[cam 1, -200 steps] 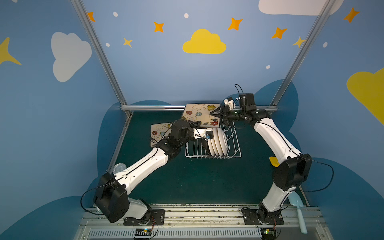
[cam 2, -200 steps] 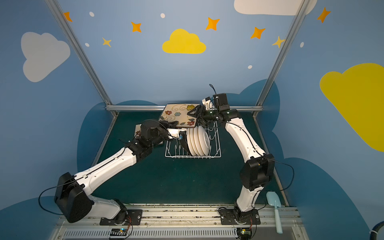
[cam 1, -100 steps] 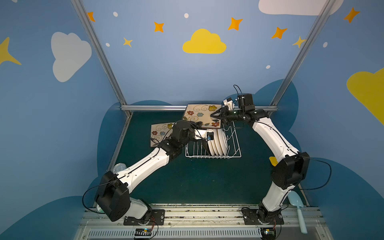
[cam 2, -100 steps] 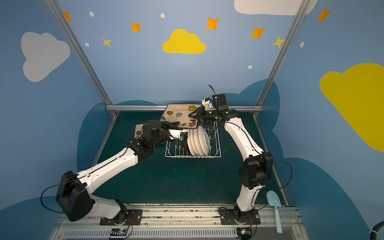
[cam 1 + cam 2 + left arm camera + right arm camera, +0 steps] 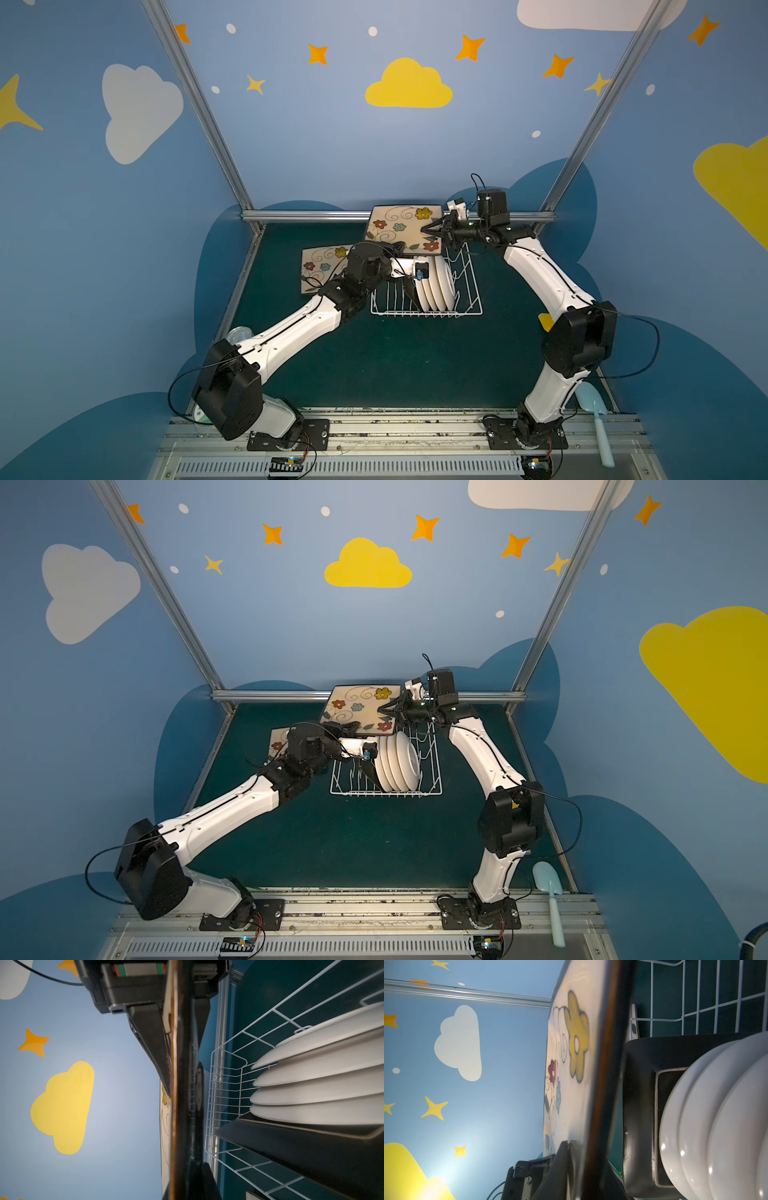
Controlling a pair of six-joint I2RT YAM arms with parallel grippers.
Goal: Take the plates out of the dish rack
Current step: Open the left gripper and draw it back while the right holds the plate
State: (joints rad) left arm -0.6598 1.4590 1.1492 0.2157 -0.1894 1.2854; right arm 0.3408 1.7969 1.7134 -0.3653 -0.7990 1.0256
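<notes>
A square flowered plate (image 5: 401, 227) (image 5: 357, 710) hangs tilted over the back of the white dish rack (image 5: 469, 309) (image 5: 436, 789). My left gripper (image 5: 397, 246) is shut on its near edge, and my right gripper (image 5: 430, 230) is shut on its right edge. The left wrist view shows this plate edge-on (image 5: 180, 1084); the right wrist view shows its flowered face (image 5: 571, 1043) with my finger (image 5: 560, 1167) pressed on it. Several round white plates (image 5: 436, 286) (image 5: 322, 1084) (image 5: 726, 1126) stand in the rack to the right of a black-backed square plate (image 5: 411, 291) (image 5: 639, 1105). Another square plate (image 5: 320, 266) lies flat on the table at left.
A pale blue spatula (image 5: 596, 415) lies at the front right by the rail. A yellow spatula (image 5: 545, 322) peeks from behind my right arm. A clear tub (image 5: 239, 334) sits at the left table edge. An aluminium rail (image 5: 311, 215) runs along the back.
My right gripper has closed on the raised square plate's right edge after standing open around it. The left gripper has kept its hold, and the plate has barely moved.
</notes>
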